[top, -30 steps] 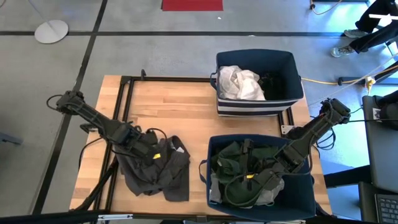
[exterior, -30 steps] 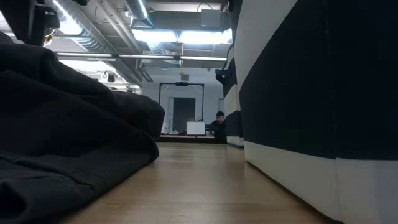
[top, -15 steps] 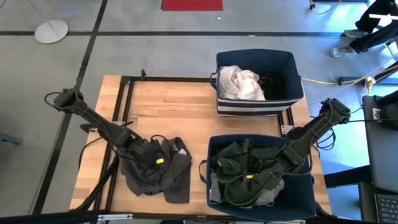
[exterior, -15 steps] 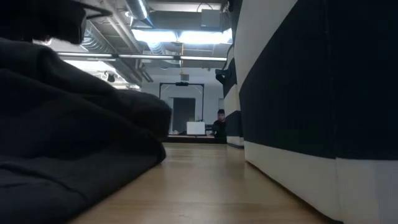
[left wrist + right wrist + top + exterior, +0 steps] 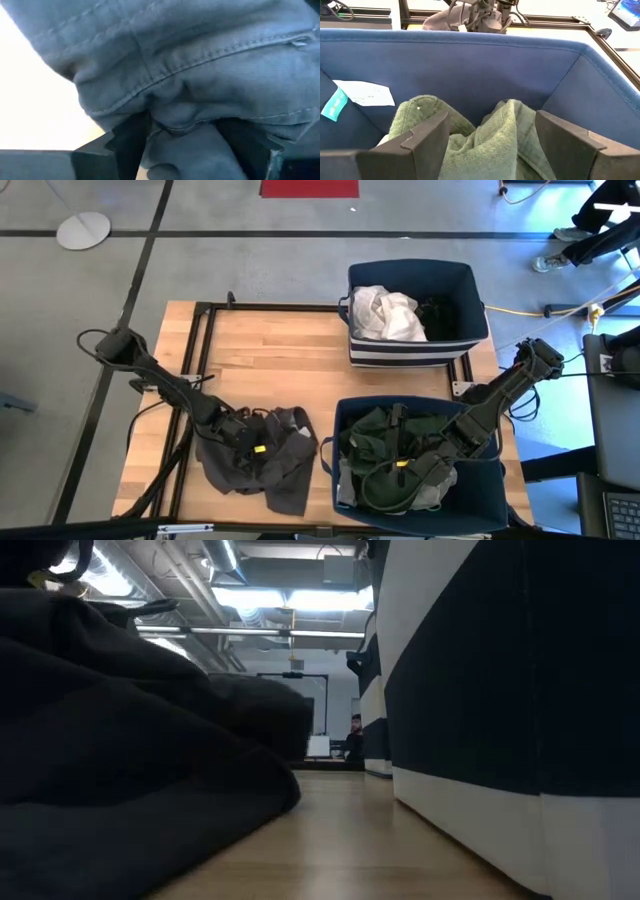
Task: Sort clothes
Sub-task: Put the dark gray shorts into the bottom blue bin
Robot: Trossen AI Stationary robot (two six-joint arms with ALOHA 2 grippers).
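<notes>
A charcoal grey garment lies crumpled on the wooden table, near its front edge and just left of the near navy bin. It fills the left wrist view and the left of the low view. My left gripper is down in it, open. My right gripper is open inside the near bin, over a dark green garment that lies there. My left gripper has its two open fingers pushed into the charcoal garment, with a bunched, seamed fold bulging between them. The fingers come slanting down from the table's left. The garment rests on the table. Whether my right gripper touches the green garment, I cannot tell.
A far navy bin holds a white garment and something dark. The near bin's striped wall stands close to the charcoal garment's right. Bare wood lies at the table's far left. A person sits far off in the room.
My left gripper has gone down and toward the table's right and near edges, into the charcoal garment. The garment has been shoved along with it: its right side has bulged and spread toward the near bin, while its left part has stayed.
</notes>
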